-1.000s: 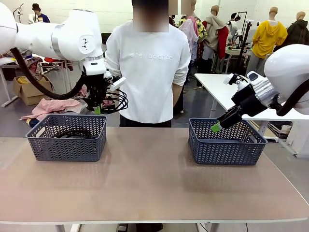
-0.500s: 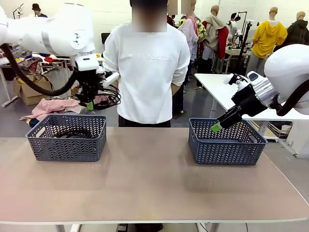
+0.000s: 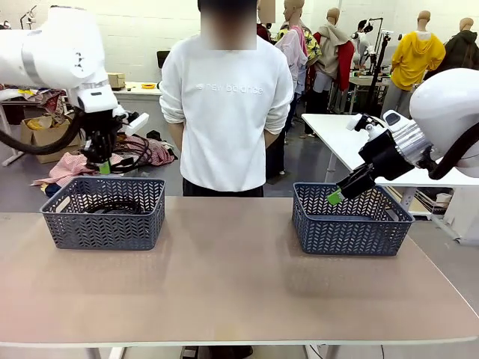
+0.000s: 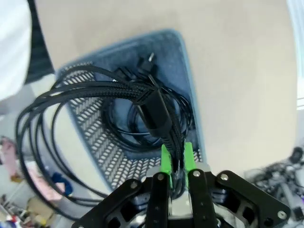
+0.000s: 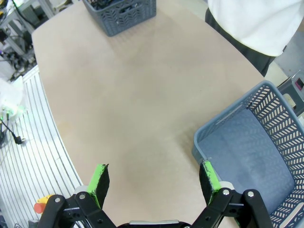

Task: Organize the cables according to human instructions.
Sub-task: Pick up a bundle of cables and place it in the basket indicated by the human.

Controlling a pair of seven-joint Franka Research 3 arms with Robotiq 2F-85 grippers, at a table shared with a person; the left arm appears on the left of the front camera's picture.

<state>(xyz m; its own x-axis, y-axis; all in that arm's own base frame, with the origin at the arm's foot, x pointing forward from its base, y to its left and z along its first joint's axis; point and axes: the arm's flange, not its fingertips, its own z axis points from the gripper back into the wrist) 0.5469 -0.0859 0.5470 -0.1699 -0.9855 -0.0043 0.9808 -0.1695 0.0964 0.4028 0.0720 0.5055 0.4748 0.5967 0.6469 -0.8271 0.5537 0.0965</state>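
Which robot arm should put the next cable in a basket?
The left arm. Its claw is shut on a coiled cable right above the left basket. The right claw is open and holds nothing, by the right basket.

front cam low on the robot's side, facing the person [image 3: 227,105] at 12 o'clock across the table [image 3: 224,284], left wrist cam close, straight down into the left basket [image 4: 187,90], right wrist cam higher over the table, both wrist cams share that basket with the front cam
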